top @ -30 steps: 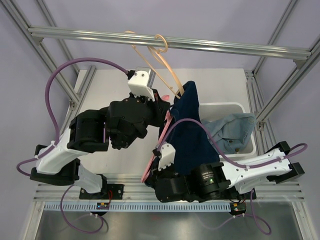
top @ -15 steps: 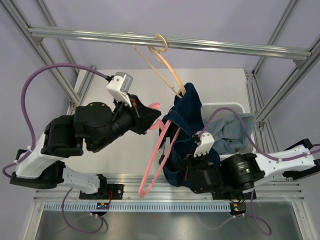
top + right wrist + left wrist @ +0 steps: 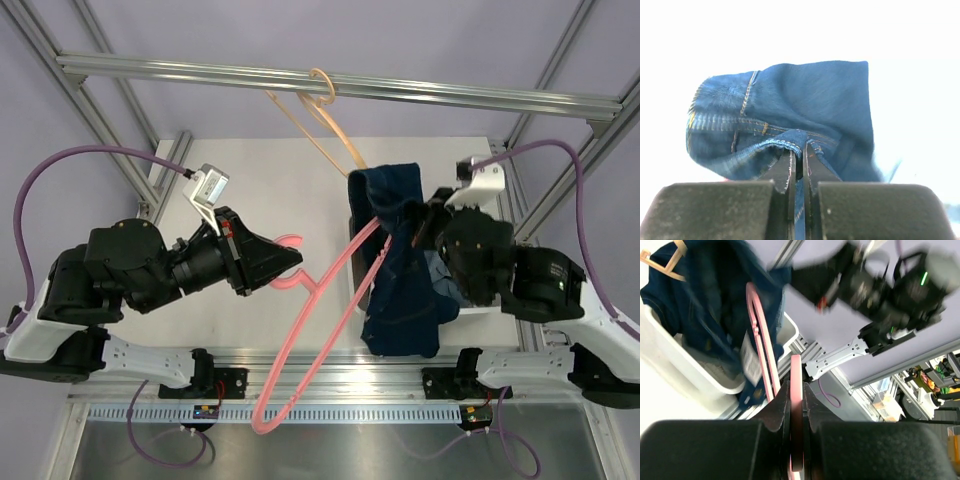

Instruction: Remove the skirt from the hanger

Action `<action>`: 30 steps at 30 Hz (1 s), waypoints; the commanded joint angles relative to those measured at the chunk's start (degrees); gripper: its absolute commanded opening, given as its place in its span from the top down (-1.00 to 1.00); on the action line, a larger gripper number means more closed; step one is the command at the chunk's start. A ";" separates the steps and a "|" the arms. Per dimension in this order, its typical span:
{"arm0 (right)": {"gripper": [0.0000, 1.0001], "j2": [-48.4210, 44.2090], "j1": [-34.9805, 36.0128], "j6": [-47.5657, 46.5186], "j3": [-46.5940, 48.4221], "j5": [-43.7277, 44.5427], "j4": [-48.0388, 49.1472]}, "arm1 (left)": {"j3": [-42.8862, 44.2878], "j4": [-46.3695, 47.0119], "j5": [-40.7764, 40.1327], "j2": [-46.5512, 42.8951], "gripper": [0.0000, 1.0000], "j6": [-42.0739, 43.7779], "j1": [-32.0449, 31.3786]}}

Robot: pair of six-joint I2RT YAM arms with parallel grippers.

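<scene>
Left fingers (image 3: pixel 780 407) pinch the pink hanger (image 3: pixel 796 375) near its hook. Right fingers (image 3: pixel 786 175) clamp a fold of the dark denim skirt (image 3: pixel 400 300), which hangs above the bench (image 3: pixel 250 180) by the white bin (image 3: pixel 675 365).

Reads as a robotics lab: a purpose-built test cell, not a home or a shop. Boxed in by a bare aluminium frame (image 3: pixel 330 85) of slotted bars, one crossing at 12 o'clock, against a plain lilac backdrop (image 3: pixel 420 40). Two black-and-white machines, left arm (image 3: pixel 130 270) and right arm (image 3: pixel 520 275), mounted along a slotted rail (image 3: pixel 380 370) at 6 o'clock, trailing loose purple cables (image 3: pixel 90 153). Plain white tabletop (image 3: pixel 240 170) at centre. From the left wrist, at 4 o'clock, blurred benches crowded with gear (image 3: pixel 935 385).
</scene>
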 commanded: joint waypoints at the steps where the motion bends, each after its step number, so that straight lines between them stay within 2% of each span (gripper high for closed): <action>1: 1.00 4.11 -8.69 -18.57 9.27 -3.57 10.51 | 2.52 -0.13 2.87 0.15 1.00 -0.21 -0.72; 3: 1.00 7.18 -13.18 -20.17 14.19 -5.25 9.63 | 4.12 -1.19 2.00 0.42 1.00 0.49 -0.90; 7: 1.00 9.13 -24.84 -21.85 16.67 -9.82 10.51 | 5.79 -2.07 -0.82 -0.20 1.00 1.64 -0.90; 10: 1.00 10.27 -28.13 -22.28 18.87 -12.47 10.51 | 6.15 -5.05 -4.85 -0.64 1.00 1.38 -0.90; 17: 1.00 11.24 -28.14 -29.04 26.51 -17.82 15.94 | -0.61 -8.58 -12.76 -3.10 1.00 -1.52 -0.90; 24: 1.00 15.01 -28.14 -40.02 33.90 -24.42 22.10 | -4.66 -8.67 -12.95 -3.19 1.00 -2.66 -0.90; 30: 1.00 15.47 -28.14 -44.78 39.36 -30.56 24.74 | -5.37 -10.95 -14.18 -4.15 1.00 -3.72 -0.90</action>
